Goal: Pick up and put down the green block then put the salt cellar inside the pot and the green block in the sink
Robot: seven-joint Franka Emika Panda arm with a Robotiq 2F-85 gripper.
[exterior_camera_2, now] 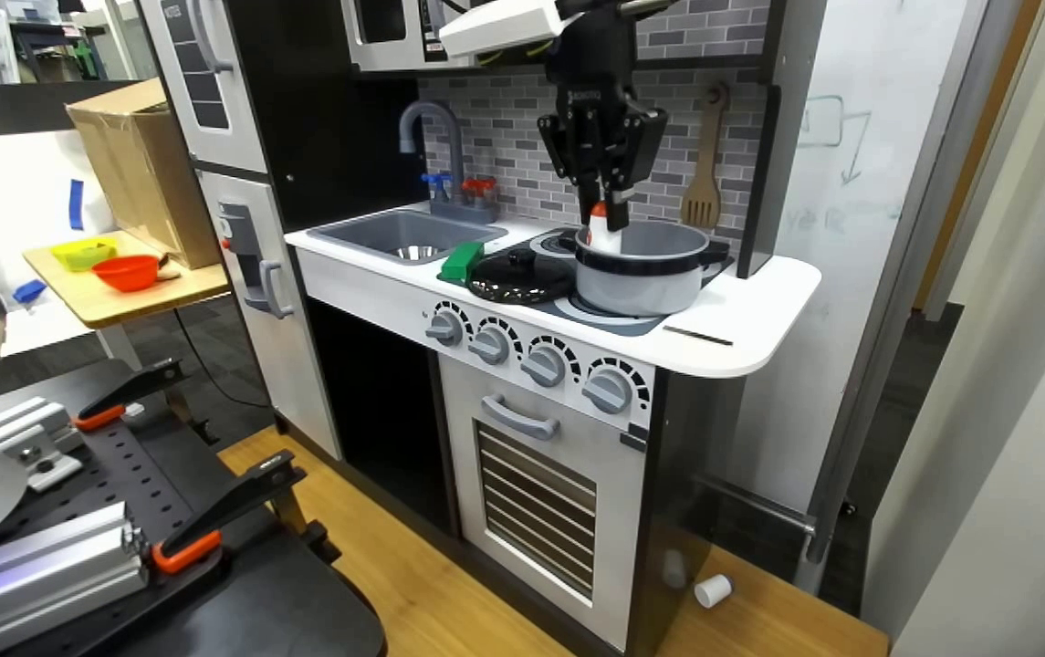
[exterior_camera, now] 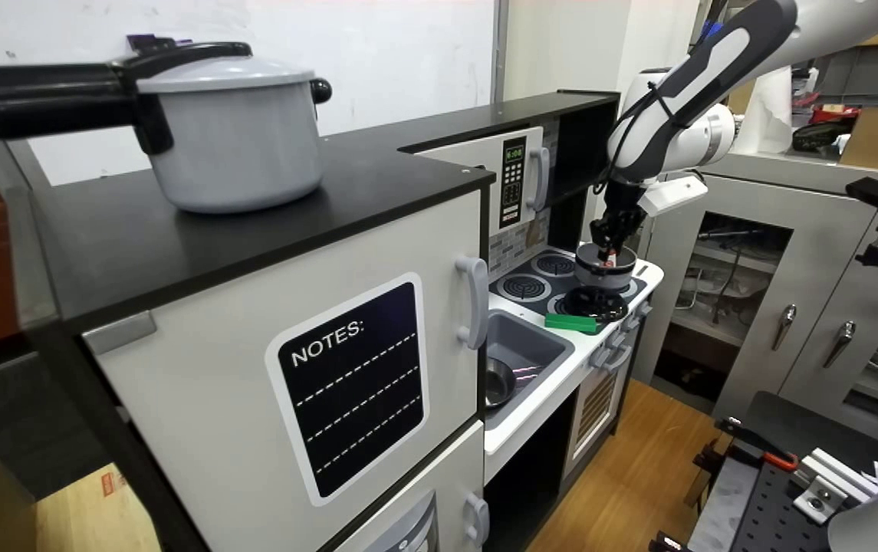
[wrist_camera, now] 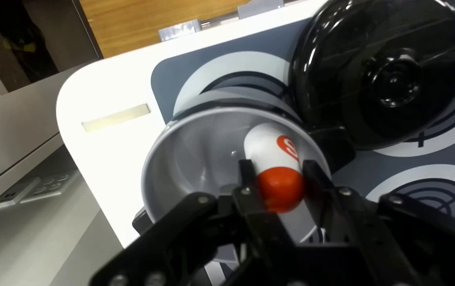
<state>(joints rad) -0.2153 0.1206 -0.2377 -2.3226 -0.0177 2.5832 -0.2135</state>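
The salt cellar [wrist_camera: 270,147], white with a red cap, stands slightly tilted between the fingers of my gripper [wrist_camera: 279,171], which is shut on its cap. Its lower end reaches into the grey, black-rimmed pot [exterior_camera_2: 641,283] on the stove; whether it touches the bottom I cannot tell. In an exterior view the gripper [exterior_camera_2: 602,205] points straight down over that pot, and the pot's near rim hides the base of the salt cellar [exterior_camera_2: 604,237]. The green block [exterior_camera: 570,323] lies on the counter between the stove lid and the grey sink [exterior_camera: 532,349].
A glossy black lid [exterior_camera_2: 522,276] lies on the stove beside the pot, close to the green block. Inside the sink is a small metal bowl [exterior_camera: 498,382]. Behind it rises a grey faucet [exterior_camera_2: 451,151]. A wooden spatula [exterior_camera_2: 705,187] hangs on the back wall.
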